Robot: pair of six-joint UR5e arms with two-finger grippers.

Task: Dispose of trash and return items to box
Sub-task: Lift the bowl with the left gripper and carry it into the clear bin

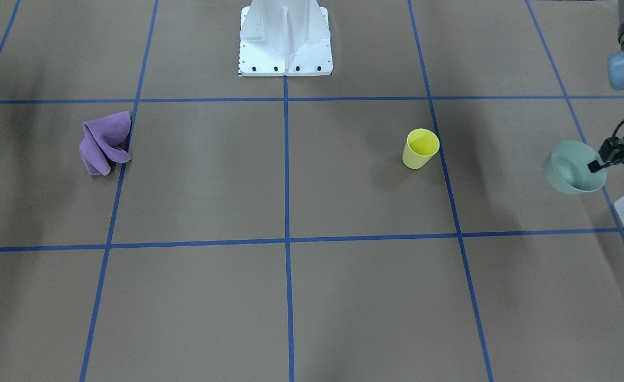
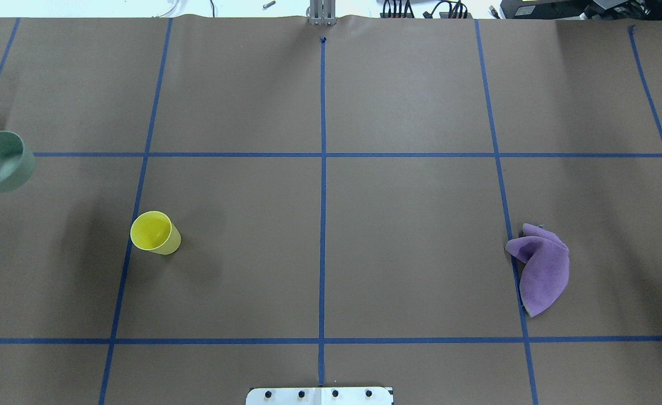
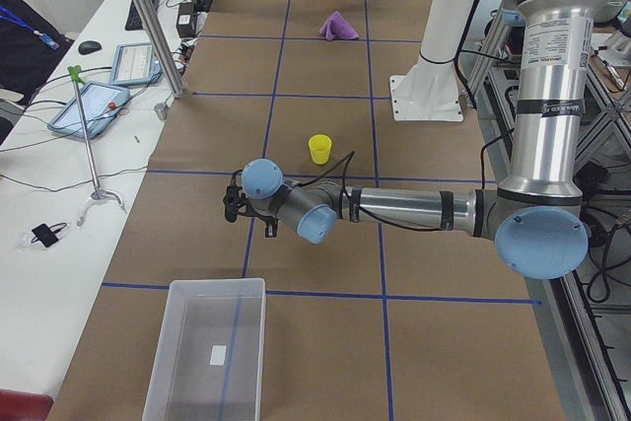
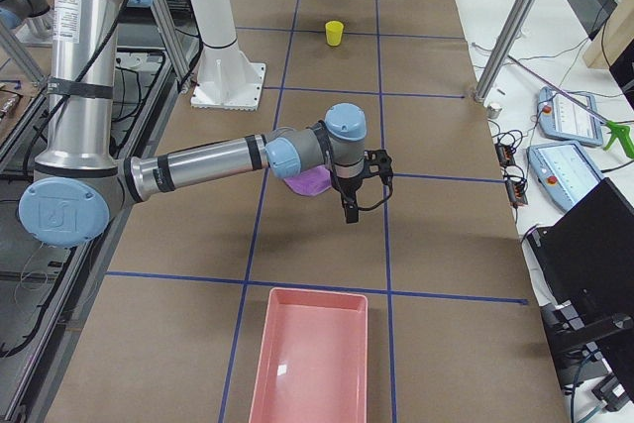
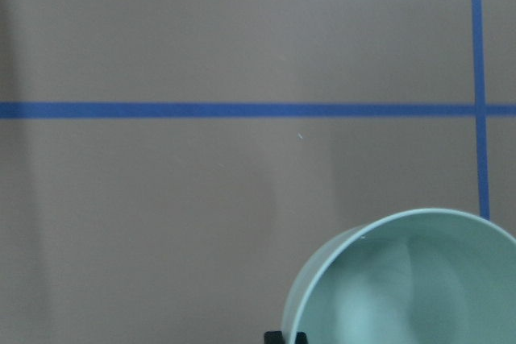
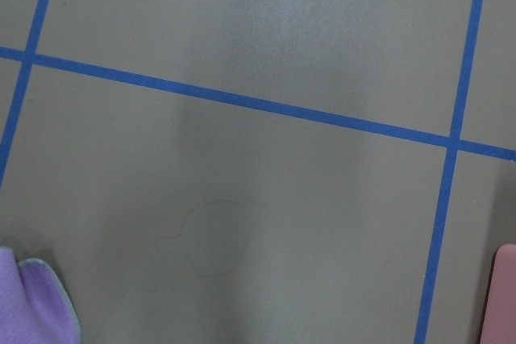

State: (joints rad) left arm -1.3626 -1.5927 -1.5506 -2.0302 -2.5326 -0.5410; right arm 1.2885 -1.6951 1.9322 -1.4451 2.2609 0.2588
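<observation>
Now our left gripper (image 1: pixel 594 165) pinches the rim of the mint bowl (image 1: pixel 566 168) and holds it tilted, near the box (image 3: pixel 197 342). The yellow cup (image 1: pixel 421 148) stands upright on the table, well apart. Whether our right gripper (image 4: pixel 348 207) is spread or pressed together, we cannot tell.

silver arms (image 3: pixel 548 96), pale blue joint caps (image 3: pixel 540 242), black cables (image 3: pixel 317 182), white bolted base (image 1: pixel 285 50).
</observation>
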